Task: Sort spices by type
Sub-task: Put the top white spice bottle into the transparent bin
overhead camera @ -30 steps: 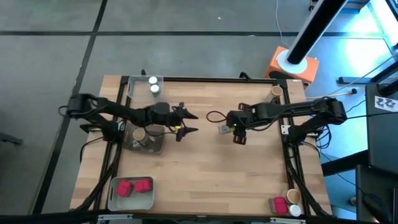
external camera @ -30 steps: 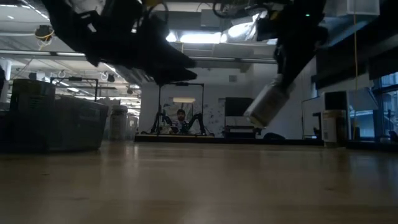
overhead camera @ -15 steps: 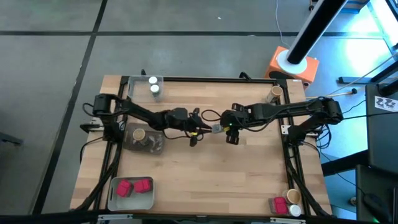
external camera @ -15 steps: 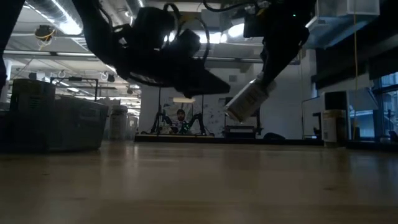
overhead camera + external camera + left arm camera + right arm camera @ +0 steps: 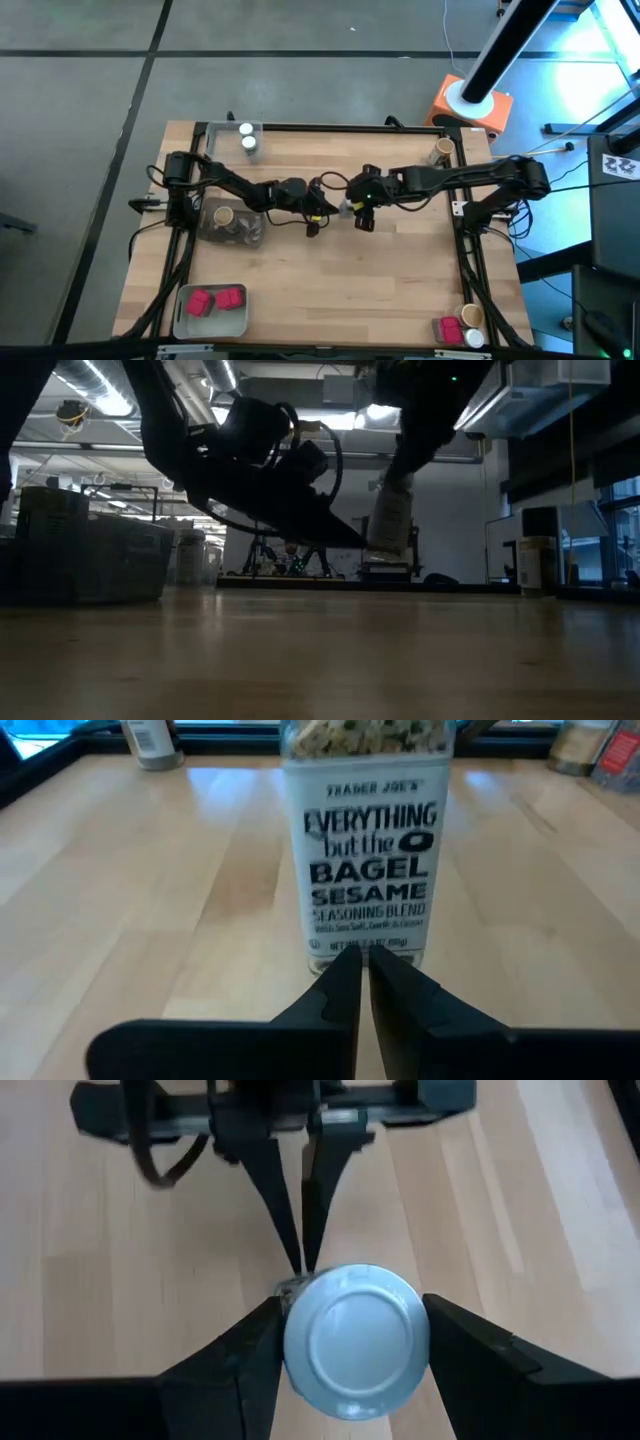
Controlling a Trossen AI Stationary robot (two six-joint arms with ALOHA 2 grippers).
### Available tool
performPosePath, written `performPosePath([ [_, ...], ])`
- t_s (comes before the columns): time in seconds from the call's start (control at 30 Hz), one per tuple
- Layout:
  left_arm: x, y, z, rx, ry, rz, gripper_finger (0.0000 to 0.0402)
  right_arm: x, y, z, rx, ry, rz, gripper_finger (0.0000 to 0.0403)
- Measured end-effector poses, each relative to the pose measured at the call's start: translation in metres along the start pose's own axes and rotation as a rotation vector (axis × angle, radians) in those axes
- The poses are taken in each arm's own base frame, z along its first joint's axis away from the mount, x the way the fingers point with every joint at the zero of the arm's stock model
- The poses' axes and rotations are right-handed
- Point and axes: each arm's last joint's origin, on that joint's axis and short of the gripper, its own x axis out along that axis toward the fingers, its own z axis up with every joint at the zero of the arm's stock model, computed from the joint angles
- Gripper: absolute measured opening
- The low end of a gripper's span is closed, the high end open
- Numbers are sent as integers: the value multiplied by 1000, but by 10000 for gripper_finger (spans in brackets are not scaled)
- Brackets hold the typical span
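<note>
Upright, white-lidded labelled spice jar (image 5: 365, 840) hangs gripped.

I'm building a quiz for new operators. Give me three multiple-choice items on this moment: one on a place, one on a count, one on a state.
1. Where is the bagel seasoning jar?
A. In the tray by the left arm
B. Over the middle of the table, between the two end effectors
C. At the table's front right corner

2. How many red boxes lie in the front left tray?
A. Two
B. Four
C. None

3. How does the left end effector stand?
A. Wide open
B. Shut, fingers together at the jar's base
C. Shut around the jar's lid

Answers: 1 B, the high view shows the right end effector holding it mid-table, facing the left one. 2 A, two red shapes show there. 3 B, the left wrist view shows the fingers closed together.
</note>
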Motion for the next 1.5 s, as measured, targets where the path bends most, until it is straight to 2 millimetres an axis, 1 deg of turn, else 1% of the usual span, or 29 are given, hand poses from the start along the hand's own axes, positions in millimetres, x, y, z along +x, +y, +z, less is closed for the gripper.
performPosePath([
  [0.03, 0, 0, 0, 0, 3, 0, 17, 2, 0, 1, -2, -4, 1, 208],
  [0.2, 0, 0, -1, 5, 8, 4, 17, 22, 4, 3, -32, 1, 6, 208],
  [0.33, -3, 0, -2, 22, 58, 4, 17, 36, 6, 2, -49, 24, -3, 208],
  [0.53, -21, -1, 5, 11, 208, 3, 17, 54, 7, 1, -54, 37, -53, 208],
  [0.67, -34, -2, 14, 11, 253, 2, 17, 64, 8, 3, -52, 13, -74, 209],
  [0.73, -37, -2, 14, 11, 273, 0, 17, 68, 8, 4, -54, 2, -80, 224],
  [0.93, -39, -2, 15, -11, 276, 3, 17, 69, 9, 6, -50, -16, -72, 299],
  [1.03, -38, -2, 18, -17, 248, 5, 18, 64, 8, 4, -61, 15, -75, 324],
  [1.1, -38, -1, 19, -22, 233, 8, 25, 54, 8, 7, -81, 30, -62, 336],
  [1.17, -38, 1, 20, -26, 229, 12, 44, 40, 6, 8, -82, 45, -58, 343],
  [1.23, -38, 2, 20, -32, 229, 15, 72, 26, 5, 5, -81, 61, -56, 346],
  [1.33, -38, 3, 21, -51, 208, 20, 126, 5, 0, -6, -68, 59, -94, 347],
  [1.43, -37, 2, 24, -51, 189, 19, 184, -5, -4, -26, -37, 58, -118, 345],
  [1.5, -37, 3, 26, -53, 201, 20, 221, -6, -7, -43, -10, 47, -135, 344],
])
